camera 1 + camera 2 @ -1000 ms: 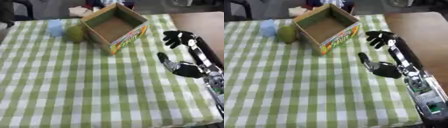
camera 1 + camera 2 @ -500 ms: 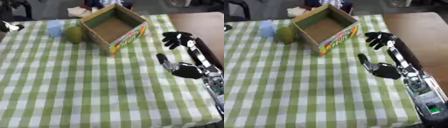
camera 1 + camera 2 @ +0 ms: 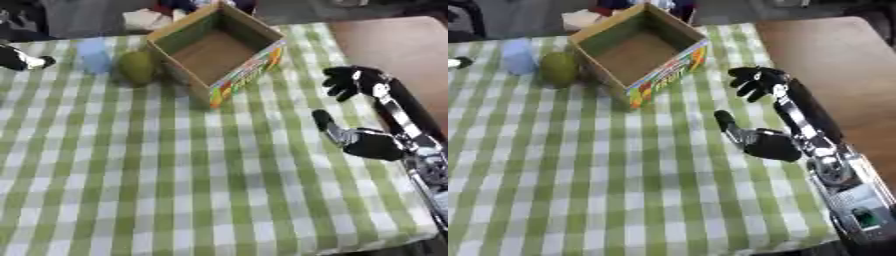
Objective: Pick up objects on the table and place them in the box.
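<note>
Entering at left edge, left robot hand (image 3: pixel 19 57) mostly cut off

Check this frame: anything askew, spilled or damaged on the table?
Nothing spilled or damaged. The cardboard box sits turned at an angle to the checked tablecloth, open and apparently empty. A green fruit and a pale blue object stand beside it. The right hand rests open; the left hand shows at the left edge.

A green-and-white checked cloth (image 3: pixel 157 180) covers the table, with bare brown tabletop (image 3: pixel 833 55) at its right edge.
</note>
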Robot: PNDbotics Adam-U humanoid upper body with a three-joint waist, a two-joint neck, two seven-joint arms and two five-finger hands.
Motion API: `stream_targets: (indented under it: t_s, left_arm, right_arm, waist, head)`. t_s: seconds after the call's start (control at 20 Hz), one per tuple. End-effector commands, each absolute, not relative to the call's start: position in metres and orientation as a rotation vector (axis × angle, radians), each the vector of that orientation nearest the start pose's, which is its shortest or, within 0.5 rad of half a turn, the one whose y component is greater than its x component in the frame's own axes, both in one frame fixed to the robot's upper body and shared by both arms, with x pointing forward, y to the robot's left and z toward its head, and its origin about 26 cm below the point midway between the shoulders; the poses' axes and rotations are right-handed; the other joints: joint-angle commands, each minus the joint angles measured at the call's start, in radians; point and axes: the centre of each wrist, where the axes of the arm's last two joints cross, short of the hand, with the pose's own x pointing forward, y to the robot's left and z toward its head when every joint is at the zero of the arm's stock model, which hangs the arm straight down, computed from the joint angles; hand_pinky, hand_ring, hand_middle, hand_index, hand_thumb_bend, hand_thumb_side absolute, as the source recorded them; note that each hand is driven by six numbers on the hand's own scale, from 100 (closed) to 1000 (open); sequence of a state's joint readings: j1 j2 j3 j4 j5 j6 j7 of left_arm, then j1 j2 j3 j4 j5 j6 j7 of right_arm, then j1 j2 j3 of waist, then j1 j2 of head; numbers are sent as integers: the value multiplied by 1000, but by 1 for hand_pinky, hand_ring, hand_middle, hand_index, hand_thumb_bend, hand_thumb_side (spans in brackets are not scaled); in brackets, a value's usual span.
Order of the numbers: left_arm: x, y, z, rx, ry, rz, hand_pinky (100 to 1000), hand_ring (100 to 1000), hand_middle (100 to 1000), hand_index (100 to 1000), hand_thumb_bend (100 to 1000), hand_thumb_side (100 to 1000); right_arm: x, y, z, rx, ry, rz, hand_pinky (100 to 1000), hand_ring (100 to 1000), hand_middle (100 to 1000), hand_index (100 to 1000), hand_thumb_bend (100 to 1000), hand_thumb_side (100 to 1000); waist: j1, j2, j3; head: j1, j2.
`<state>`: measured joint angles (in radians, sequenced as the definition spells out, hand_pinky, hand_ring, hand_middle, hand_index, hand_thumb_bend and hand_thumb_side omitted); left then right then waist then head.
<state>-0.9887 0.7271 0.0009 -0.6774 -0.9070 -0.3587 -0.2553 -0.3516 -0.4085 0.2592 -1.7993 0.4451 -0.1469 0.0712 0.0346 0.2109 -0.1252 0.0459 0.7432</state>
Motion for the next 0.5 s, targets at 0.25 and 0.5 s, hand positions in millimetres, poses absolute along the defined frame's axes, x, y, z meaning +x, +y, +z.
stream_targets:
  t_s: [0.25,0.5]
  left_arm:
    - [451,454,252,1186,-1357,-1205,775,825,825,935,527,403]
    - [450,457,249,1217,-1362,-1166,773,819,818,933,520,397]
  right_arm:
    - [327,-220,161,-433,-2171,1066,589,660,677,855,276,507]
    - [328,-219,163,-436,-2180,1066,588,660,676,855,274,510]
  waist:
    - [9,22,-29]
    - [19,49,-47]
  head:
    - [24,-36]
    - [54,-59]
